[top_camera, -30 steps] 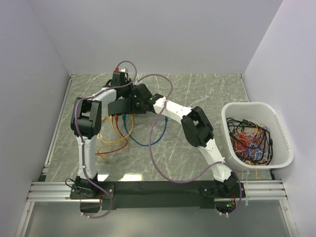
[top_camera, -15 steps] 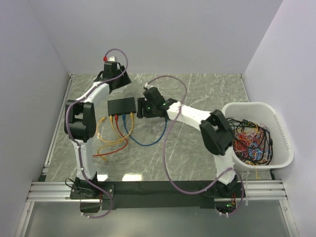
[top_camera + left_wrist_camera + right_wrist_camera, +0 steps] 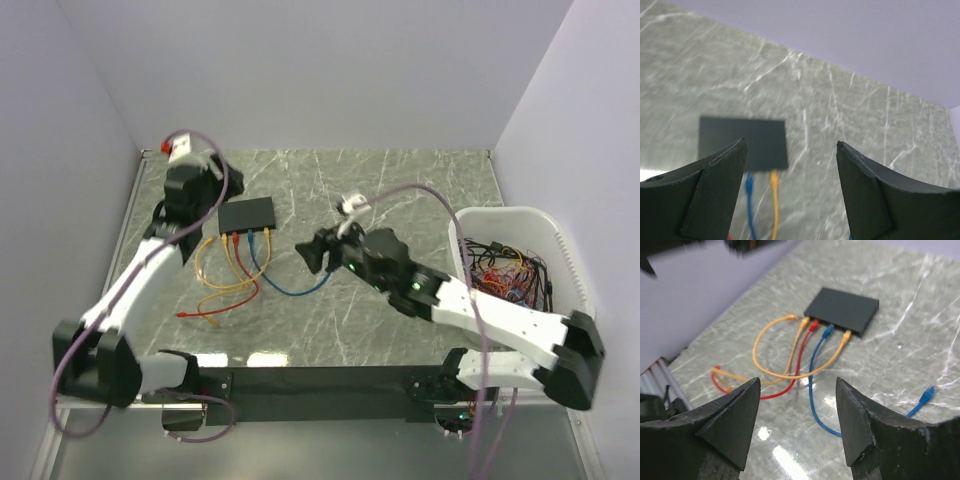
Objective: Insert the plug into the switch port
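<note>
— As you are looking down from the top camera, where is item one, the switch (image 3: 247, 213), lying?
— It is lying flat on the marble table (image 3: 410, 185), toward the far left, sockets facing your arms. Four plugs are sitting in it: orange plug (image 3: 804, 320), red plug (image 3: 813, 326), blue plug (image 3: 827, 330), second orange plug (image 3: 846, 335).
— Loose ends?
— You are seeing one loose blue plug (image 3: 926, 396) resting on the table, apart from the switch.
— Grippers?
— Left gripper (image 3: 790, 145) is hovering just beside the switch's left end, jaws spread wide, holding nothing. Right gripper (image 3: 318, 252) is hanging to the switch's right, likewise gaping and empty.
— Remainder?
— White tub (image 3: 505, 213) is standing at the far right, carrying tangled wires (image 3: 505, 280).
</note>
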Controlling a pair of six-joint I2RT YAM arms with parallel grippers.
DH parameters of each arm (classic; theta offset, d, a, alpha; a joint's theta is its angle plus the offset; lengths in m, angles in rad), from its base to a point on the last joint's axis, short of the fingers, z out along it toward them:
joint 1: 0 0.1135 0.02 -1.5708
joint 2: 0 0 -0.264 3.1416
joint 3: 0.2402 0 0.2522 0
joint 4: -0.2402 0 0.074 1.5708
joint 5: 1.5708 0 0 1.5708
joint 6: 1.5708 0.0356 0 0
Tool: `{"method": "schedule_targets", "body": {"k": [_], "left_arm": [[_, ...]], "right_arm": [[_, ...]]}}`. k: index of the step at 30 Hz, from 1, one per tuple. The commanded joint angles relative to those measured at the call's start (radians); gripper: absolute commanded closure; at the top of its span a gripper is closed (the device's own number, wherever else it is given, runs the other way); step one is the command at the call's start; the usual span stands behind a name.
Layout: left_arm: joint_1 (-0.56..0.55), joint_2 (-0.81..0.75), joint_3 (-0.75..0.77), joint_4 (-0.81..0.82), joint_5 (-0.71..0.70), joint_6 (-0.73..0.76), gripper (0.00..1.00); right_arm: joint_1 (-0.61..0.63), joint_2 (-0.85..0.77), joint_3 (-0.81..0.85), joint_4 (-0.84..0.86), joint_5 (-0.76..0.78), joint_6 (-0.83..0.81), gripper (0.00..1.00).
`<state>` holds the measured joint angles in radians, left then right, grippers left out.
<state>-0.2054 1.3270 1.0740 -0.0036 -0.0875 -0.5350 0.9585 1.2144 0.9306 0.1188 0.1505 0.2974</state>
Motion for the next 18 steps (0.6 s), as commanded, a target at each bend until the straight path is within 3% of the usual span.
{"method": "schedule_targets", "body": {"k": [1,8,12,18], "left_arm": [[-0.025,-0.176,-0.182,0.080,-0.116,0.000,0.23],[-0.028,-0.468,-0.417,0.010,-0.270,-0.068,0.24],[-0.031,-0.624,-0.512,-0.032,-0.354,-0.123,0.25],[-0.035,-0.658,-0.450,-0.245,-0.342,-0.167,0.25]], "right_arm": [[0.058,-0.169,-0.114,0.140,0.119,-0.078,0.31],[0.114,-0.499,-0.297,0.018,0.236,0.011,0.30],[0.114,-0.645,-0.358,-0.088,0.268,0.057,0.22],[0.114,-0.704,-0.357,-0.335,0.259,0.161,0.20]]}}
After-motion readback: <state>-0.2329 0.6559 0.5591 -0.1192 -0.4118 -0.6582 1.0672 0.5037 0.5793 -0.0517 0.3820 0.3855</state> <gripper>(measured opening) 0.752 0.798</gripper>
